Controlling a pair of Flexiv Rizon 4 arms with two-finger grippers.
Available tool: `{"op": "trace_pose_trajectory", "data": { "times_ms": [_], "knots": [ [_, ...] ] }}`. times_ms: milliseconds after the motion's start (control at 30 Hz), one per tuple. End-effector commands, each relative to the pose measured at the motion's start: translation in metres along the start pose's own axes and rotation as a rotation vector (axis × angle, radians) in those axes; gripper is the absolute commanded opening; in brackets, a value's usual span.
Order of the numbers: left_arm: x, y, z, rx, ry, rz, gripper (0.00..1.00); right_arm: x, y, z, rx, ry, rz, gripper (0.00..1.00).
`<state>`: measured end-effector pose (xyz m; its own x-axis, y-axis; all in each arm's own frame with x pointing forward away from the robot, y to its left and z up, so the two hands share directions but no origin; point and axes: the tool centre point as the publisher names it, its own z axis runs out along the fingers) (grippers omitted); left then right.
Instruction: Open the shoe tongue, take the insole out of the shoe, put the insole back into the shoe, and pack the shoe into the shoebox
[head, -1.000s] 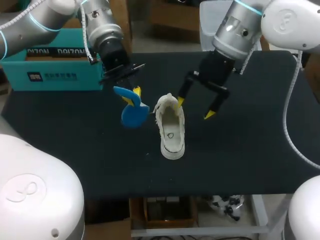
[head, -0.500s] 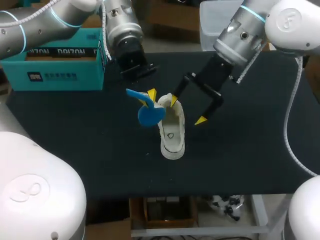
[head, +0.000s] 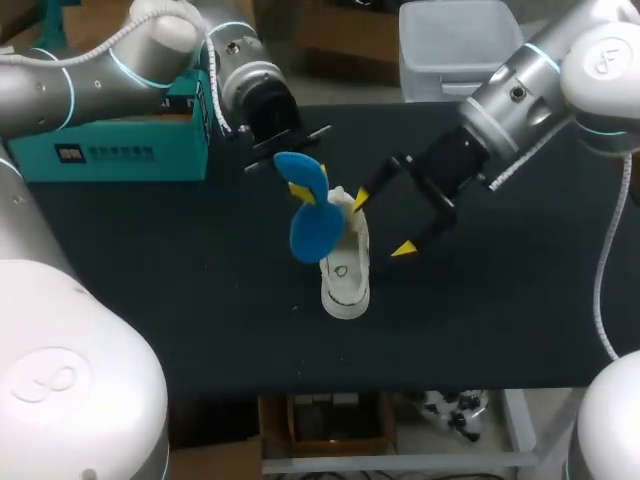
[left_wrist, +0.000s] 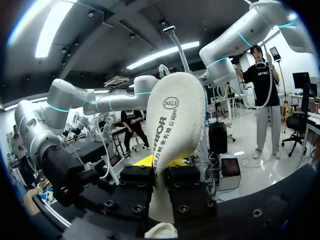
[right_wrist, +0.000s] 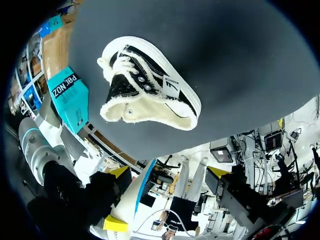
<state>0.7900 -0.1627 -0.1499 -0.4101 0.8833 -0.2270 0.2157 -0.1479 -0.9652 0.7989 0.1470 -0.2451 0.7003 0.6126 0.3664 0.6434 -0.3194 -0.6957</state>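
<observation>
Tabletop, black and broad, carries everything, with the teal shoebox at its ten o'clock corner. From that side the left arm comes in over the box, and the right arm comes in from two o'clock. Near the table's middle lies the shoe. From above it shows only pale lining and a white sole, whereas the right wrist view shows it from the side with black canvas, eyelets and laces, and the shoebox at its nine o'clock. The insole hangs at the shoe's eleven o'clock, overlapping that end of the shoe from overhead; whether the two touch cannot be told. Its blue face shows best in the head view. The left wrist view shows the other, cream face with print, standing up out of the left gripper, whose fingers pinch it from both sides. Seen from above, that gripper sits at the insole's twelve o'clock end. The right gripper has its fingers spread wide and holds nothing, one yellow tip just beside the shoe at one o'clock, the other apart at three o'clock. Its own view shows the same spread.
</observation>
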Motion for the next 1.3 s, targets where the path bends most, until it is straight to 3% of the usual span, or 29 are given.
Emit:
{"op": "trace_pose_trajectory", "data": {
  "times_ms": [33,233,433,533,633,800,967,1000,1033,1133,1167,1233,1267,1300],
  "knots": [
    [-0.001,0.006,-0.008,0.179,-0.029,-0.001,0.0,-0.003,-0.002,-0.005,0.022,0.023,0.03,1.0],
    [0.0,0.0,-0.007,0.212,-0.046,0.023,0.0,-0.005,-0.011,-0.009,0.078,0.028,0.149,1.0],
    [0.001,0.0,0.002,0.211,0.001,0.063,0.0,-0.009,-0.013,-0.005,0.05,0.053,0.184,1.0],
    [0.006,0.004,0.013,0.163,-0.001,0.122,0.0,-0.008,-0.008,0.005,0.064,0.069,0.172,1.0],
    [0.01,0.012,0.033,0.042,-0.039,0.177,0.0,-0.01,-0.005,0.013,0.068,0.089,0.189,1.0],
    [0.01,0.026,0.05,-0.082,-0.063,0.25,0.0,-0.007,-0.001,0.025,0.084,0.122,0.185,1.0],
    [0.006,0.034,0.051,-0.125,-0.06,0.268,0.0,-0.003,-0.001,0.034,0.094,0.145,0.196,1.0],
    [0.004,0.035,0.049,-0.128,-0.063,0.268,0.0,-0.003,-0.001,0.035,0.095,0.151,0.2,0.98],
    [0.004,0.035,0.048,-0.131,-0.064,0.269,0.0,-0.003,-0.002,0.036,0.094,0.157,0.204,0.87],
    [0.003,0.035,0.044,-0.156,-0.069,0.288,0.0,-0.002,-0.004,0.039,0.093,0.175,0.205,0.81],
    [0.002,0.036,0.043,-0.169,-0.073,0.292,0.0,-0.002,-0.004,0.04,0.094,0.182,0.205,0.68],
    [0.001,0.037,0.041,-0.179,-0.074,0.295,0.0,-0.001,-0.004,0.042,0.096,0.19,0.212,0.6],
    [0.001,0.038,0.04,-0.192,-0.079,0.299,0.0,-0.001,-0.004,0.043,0.097,0.194,0.215,0.51],
    [0.001,0.039,0.039,-0.2,-0.083,0.305,0.0,-0.001,-0.004,0.043,0.095,0.199,0.219,0.49]
  ]
}}
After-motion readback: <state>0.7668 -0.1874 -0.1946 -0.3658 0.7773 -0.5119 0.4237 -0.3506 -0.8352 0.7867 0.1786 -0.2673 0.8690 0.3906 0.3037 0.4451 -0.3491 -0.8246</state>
